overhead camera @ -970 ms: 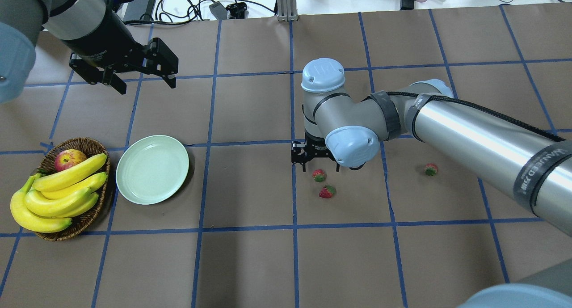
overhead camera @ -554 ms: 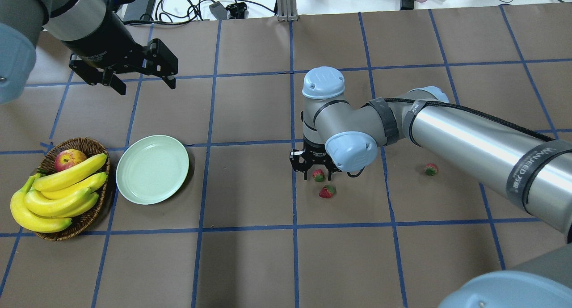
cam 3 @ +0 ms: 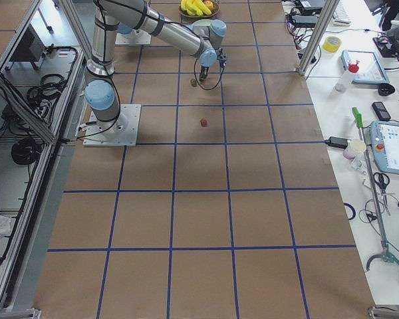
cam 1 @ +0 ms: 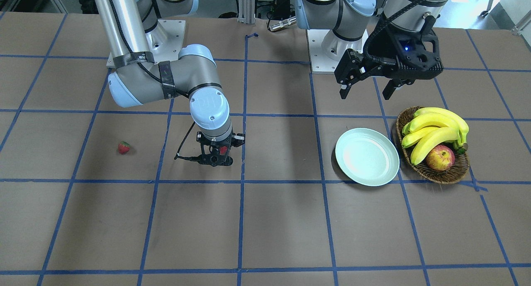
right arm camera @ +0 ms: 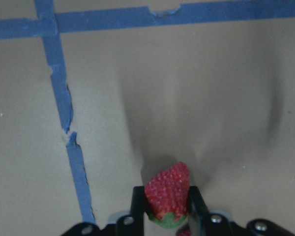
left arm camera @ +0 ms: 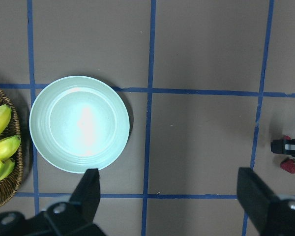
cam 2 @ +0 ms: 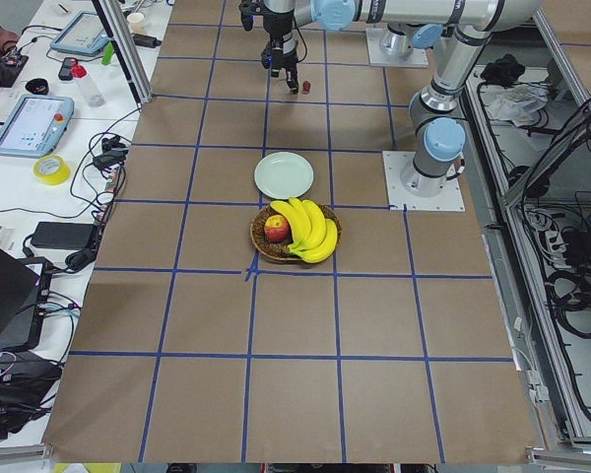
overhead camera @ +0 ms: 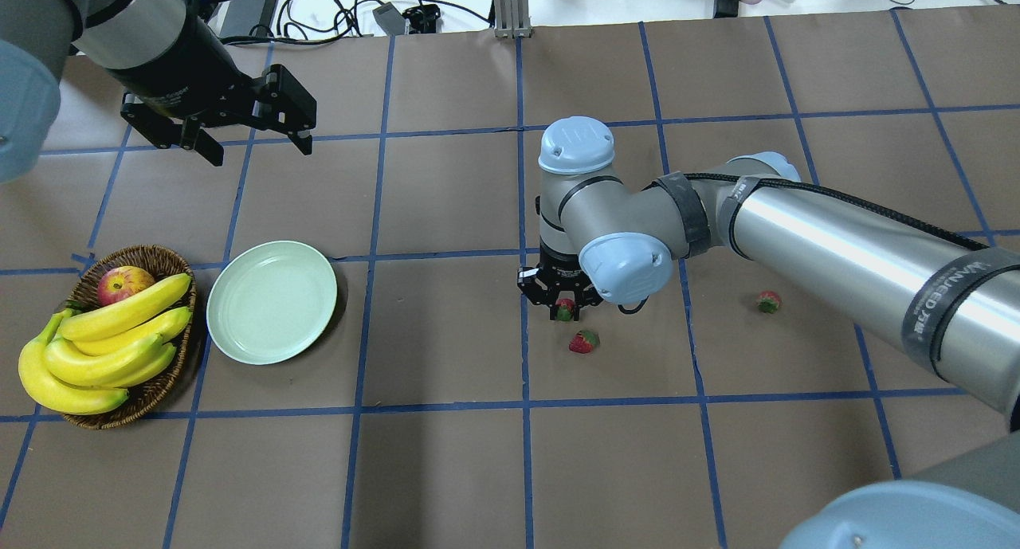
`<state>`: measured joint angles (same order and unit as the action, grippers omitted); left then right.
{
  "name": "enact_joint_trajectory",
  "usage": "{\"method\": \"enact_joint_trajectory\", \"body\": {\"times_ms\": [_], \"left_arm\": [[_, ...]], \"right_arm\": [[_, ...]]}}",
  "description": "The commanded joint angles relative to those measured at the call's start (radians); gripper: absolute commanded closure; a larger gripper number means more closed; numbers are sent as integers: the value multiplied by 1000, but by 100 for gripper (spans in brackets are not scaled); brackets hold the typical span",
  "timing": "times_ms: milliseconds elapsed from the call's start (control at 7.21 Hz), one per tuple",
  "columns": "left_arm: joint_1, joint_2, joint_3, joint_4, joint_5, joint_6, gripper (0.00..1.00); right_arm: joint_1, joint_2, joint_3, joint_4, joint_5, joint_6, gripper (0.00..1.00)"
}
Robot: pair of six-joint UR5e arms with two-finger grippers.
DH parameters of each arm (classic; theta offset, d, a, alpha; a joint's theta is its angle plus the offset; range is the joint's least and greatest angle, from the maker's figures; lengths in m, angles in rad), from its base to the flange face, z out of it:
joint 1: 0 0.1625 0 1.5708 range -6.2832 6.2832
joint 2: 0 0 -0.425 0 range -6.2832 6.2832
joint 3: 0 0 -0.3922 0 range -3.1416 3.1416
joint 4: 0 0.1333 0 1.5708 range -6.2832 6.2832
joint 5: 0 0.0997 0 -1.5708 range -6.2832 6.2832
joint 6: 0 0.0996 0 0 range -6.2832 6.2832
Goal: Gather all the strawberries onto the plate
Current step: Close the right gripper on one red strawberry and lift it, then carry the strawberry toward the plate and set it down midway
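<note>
My right gripper (overhead camera: 564, 308) is shut on a strawberry (right arm camera: 167, 194), low over the table; the wrist view shows the berry pinched between both fingers. A second strawberry (overhead camera: 584, 342) lies on the table just in front of that gripper. A third strawberry (overhead camera: 768, 302) lies apart further right, and also shows in the front-facing view (cam 1: 123, 147). The pale mint-green plate (overhead camera: 271, 302) sits empty on the left, next to the basket. My left gripper (overhead camera: 261, 152) is open and empty, hanging high behind the plate, and looks down on the plate (left arm camera: 79, 123).
A brown wicker basket (overhead camera: 159, 254) with bananas (overhead camera: 111, 334) and a red-yellow apple (overhead camera: 123, 282) stands left of the plate. Blue tape lines grid the brown table. Cables and devices lie beyond the far edge.
My right gripper came down around the nearer strawberry and its fingers closed on it. The left arm barely moved. The other two strawberries stayed put.
</note>
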<state>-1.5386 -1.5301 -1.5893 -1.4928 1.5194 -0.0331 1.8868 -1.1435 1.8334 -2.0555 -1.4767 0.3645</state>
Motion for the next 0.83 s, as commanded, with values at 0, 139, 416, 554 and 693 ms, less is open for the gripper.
{"method": "enact_joint_trajectory", "body": {"times_ms": [0, 139, 416, 554, 693], "left_arm": [[2, 1, 2, 0, 2, -1, 0], [5, 5, 2, 0, 10, 4, 0], [17, 7, 8, -1, 32, 5, 0], [17, 4, 8, -1, 22, 7, 0], [17, 4, 8, -1, 22, 7, 0]], "right_arm": [[5, -2, -60, 0, 118, 26, 99], [23, 7, -94, 0, 174, 63, 99], [112, 80, -134, -134, 271, 156, 95], [136, 108, -138, -167, 279, 177, 84], [140, 113, -138, -175, 277, 177, 69]]}}
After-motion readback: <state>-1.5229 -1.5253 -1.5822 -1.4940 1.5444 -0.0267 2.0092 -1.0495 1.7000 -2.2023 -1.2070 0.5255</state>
